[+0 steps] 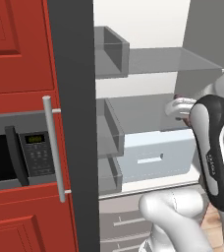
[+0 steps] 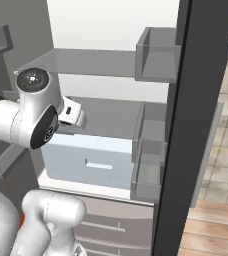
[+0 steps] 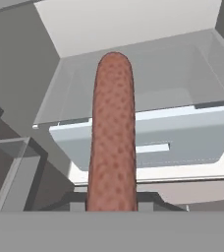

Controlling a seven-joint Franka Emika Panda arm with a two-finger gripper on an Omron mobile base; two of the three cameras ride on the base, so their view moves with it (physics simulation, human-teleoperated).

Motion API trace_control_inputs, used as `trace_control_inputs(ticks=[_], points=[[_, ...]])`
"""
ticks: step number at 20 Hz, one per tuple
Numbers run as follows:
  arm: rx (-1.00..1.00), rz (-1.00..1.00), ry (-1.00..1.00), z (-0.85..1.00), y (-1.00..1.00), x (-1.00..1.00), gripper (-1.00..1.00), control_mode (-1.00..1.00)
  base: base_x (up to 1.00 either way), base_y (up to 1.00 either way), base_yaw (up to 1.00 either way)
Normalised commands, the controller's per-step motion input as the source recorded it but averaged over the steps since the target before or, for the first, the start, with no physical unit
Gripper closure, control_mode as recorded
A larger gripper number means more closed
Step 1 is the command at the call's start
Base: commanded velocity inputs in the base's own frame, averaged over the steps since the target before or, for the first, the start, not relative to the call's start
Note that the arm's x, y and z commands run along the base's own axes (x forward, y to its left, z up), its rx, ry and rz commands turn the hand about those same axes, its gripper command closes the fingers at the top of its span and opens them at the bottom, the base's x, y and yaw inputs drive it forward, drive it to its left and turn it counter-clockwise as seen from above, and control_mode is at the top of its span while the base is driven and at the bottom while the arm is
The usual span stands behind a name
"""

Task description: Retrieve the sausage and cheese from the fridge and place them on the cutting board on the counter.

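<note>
The end effector (image 3: 112, 209) is nearly closed on the sausage (image 3: 112, 133), holding it by its near end inside the open fridge (image 1: 148, 59) above the pale drawer (image 3: 148, 133), so it could pivot, slip, or clip a shelf (image 2: 101, 62) while coming out.

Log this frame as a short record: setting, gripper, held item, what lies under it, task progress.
setting: open fridge, grey shelves and door bins inside
gripper: shut on the sausage, in the fridge interior
held item: sausage, red-brown, standing up from the fingertips in the hand view
under it: pale drawer with a slot handle, below a shelf
beside fridge: microwave in red cabinets
task progress: sausage gripped, not yet on the board
</note>
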Motion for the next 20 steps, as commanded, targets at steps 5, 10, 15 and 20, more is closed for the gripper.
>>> trace_control_inputs(ticks=[5,10,15,20], points=[[0.00,0.01,0.10,-0.69,0.30,-0.16,1.00,-1.00,0.00,0.00,0.00],[-0.02,0.00,0.01,-0.24,0.11,0.00,1.00,-1.00,0.00,0.00,0.00],[0.00,0.00,0.00,0.00,0.00,0.00,1.00,-1.00,0.00,0.00,0.00],[0.00,0.00,0.00,0.00,0.00,0.00,1.00,-1.00,0.00,0.00,0.00]])
